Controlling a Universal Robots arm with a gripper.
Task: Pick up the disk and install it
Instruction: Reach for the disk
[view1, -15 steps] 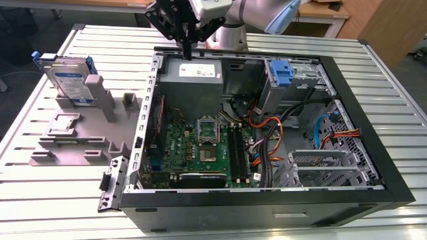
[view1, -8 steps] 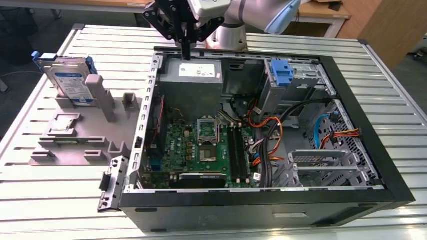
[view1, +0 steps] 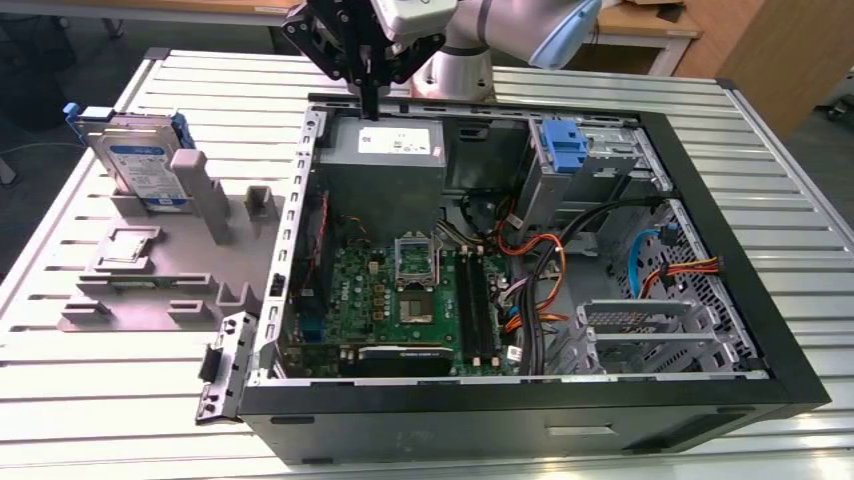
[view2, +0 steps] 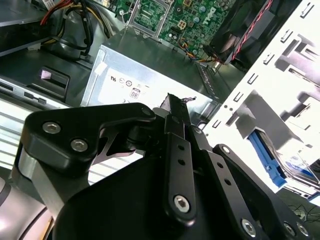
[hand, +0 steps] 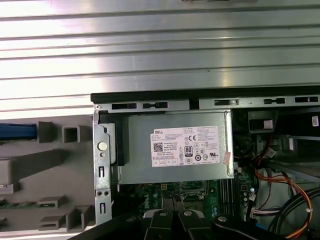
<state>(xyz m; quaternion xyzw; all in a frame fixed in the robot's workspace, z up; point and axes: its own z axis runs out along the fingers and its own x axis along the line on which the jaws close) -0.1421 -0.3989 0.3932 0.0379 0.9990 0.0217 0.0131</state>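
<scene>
The disk, silver-grey with a white-and-blue label and blue rails, stands on edge in a grey holder at the exterior view's left, outside the open computer case. In the second wrist view, a corner of the disk shows beyond the case wall. My gripper hangs over the case's back left corner, just above the grey power-supply box. It is well to the right of the disk. Its fingers are shut with nothing between them.
An upright blue bracket sits in the drive cage at the case's back right. The motherboard and loose cables fill the case floor. A metal cage stands front right. The slatted table surrounds the case.
</scene>
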